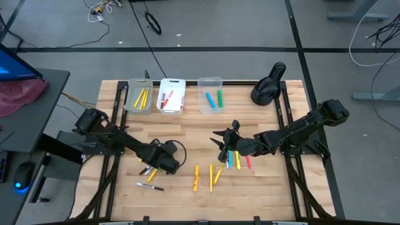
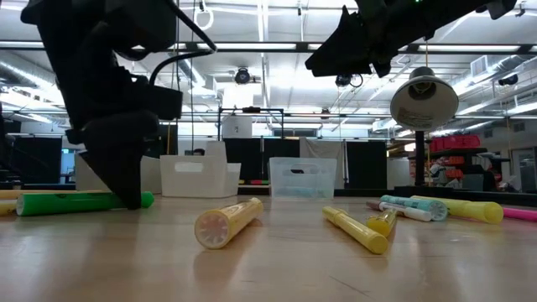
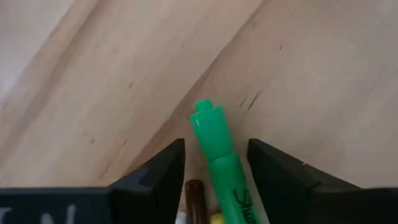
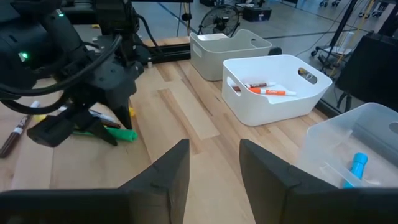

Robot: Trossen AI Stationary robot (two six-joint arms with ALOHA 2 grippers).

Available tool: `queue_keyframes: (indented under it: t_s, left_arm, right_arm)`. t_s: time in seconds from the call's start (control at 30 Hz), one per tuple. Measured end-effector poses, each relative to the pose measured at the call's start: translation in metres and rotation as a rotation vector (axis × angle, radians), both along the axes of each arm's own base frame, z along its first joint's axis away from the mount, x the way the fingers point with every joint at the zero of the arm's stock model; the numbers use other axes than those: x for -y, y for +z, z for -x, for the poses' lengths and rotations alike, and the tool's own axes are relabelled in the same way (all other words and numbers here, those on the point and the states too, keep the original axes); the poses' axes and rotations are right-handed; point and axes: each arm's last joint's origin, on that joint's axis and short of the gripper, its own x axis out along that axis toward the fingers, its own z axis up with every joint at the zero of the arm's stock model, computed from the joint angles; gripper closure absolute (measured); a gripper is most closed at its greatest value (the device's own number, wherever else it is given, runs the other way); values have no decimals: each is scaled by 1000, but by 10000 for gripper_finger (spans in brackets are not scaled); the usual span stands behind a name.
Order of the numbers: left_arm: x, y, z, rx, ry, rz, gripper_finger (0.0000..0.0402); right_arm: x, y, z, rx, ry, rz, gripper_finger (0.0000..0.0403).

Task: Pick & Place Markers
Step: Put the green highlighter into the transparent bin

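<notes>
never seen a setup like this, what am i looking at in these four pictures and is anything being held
Two dark robot arms work at a wooden table. One picture looks straight down, one looks level across the tabletop, and two come from cameras on the arms' wrists. Loose markers lie scattered on the wood, and three bins at the far edge hold sorted ones, like the white bin. The left gripper is down at the table with its open fingers on either side of a green marker, not lifted. The right gripper hangs above the table, open and empty.

Overhead camera looks straight down; low camera sits level at the worktop (image 1: 262, 194) edge; both share scattered markers (image 2: 226, 222).
</notes>
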Motion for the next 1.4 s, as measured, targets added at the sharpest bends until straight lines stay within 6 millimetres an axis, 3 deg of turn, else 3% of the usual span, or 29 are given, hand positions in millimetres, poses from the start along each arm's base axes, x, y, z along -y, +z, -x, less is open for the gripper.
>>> queue_keyframes:
  t_s: [0.43, 0.7, 0.93, 1.13, 1.27, 1.4]
  left_arm:
    - [-1, -1, -17, 174, 11, -38, 336]
    - [-9, 16, -47, 449, -45, -48, 337]
    - [-39, 41, -77, 687, -146, -131, 337]
    - [-63, 73, -96, 1004, -280, -149, 336]
    - [-68, 97, -99, 1247, -371, -144, 336]
    - [-67, 111, -98, 1382, -422, -183, 333]
  right_arm:
    - [0, 0, 0, -3, -3, -4, 259]
    - [1, -8, 4, -99, 13, 26, 259]
    - [1, -33, 16, -169, 86, -140, 258]
    - [11, -68, 44, 72, 84, -288, 224]
    - [15, -65, 51, 253, 116, -233, 183]
    - [13, -52, 38, 324, 140, -137, 153]
